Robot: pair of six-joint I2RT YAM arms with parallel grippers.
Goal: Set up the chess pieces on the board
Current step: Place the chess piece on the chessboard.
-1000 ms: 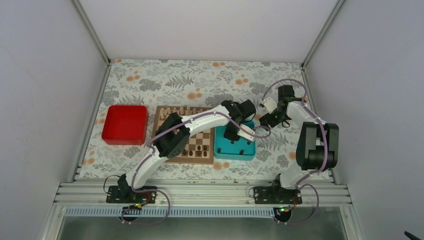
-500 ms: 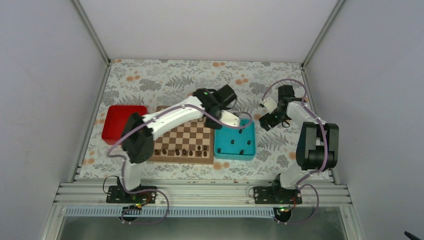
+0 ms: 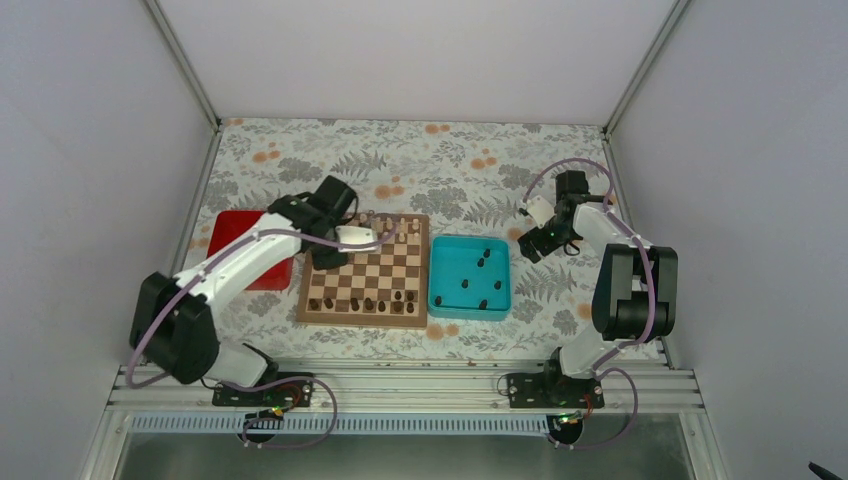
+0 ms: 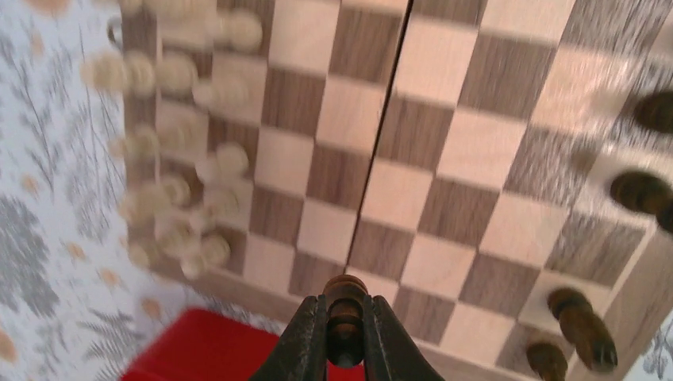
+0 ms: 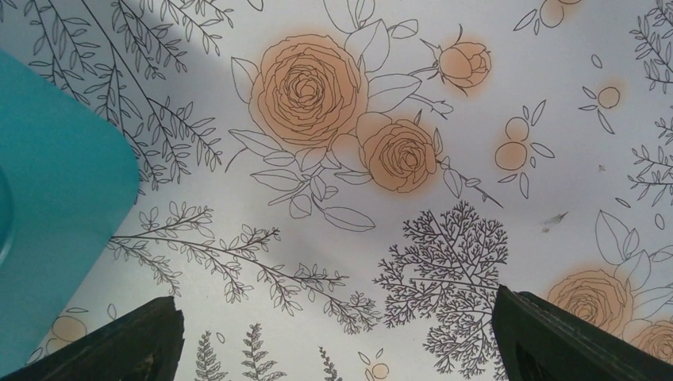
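My left gripper [image 4: 346,332] is shut on a small dark chess piece [image 4: 346,305], which stands upright between the fingers. It hangs over the board's [image 3: 385,270] left edge, near the red tray [image 4: 198,349]. Several dark pieces [image 3: 365,303] stand along the board's near rows and show at the right of the left wrist view [image 4: 643,190]. More dark pieces [image 3: 480,262] lie in the teal tray [image 3: 445,262]. My right gripper [image 5: 337,341] is open over the flowered cloth, just right of the teal tray [image 5: 48,198], with nothing between its fingers.
Pale pieces [image 3: 385,226] fill the board's far rows and look blurred in the left wrist view [image 4: 198,175]. The red tray [image 3: 240,262] sits left of the board, partly under my left arm. White walls enclose the flowered table.
My left arm has swung left from over the teal tray, across the board, to its left edge, carrying the dark piece. The right arm has not moved.
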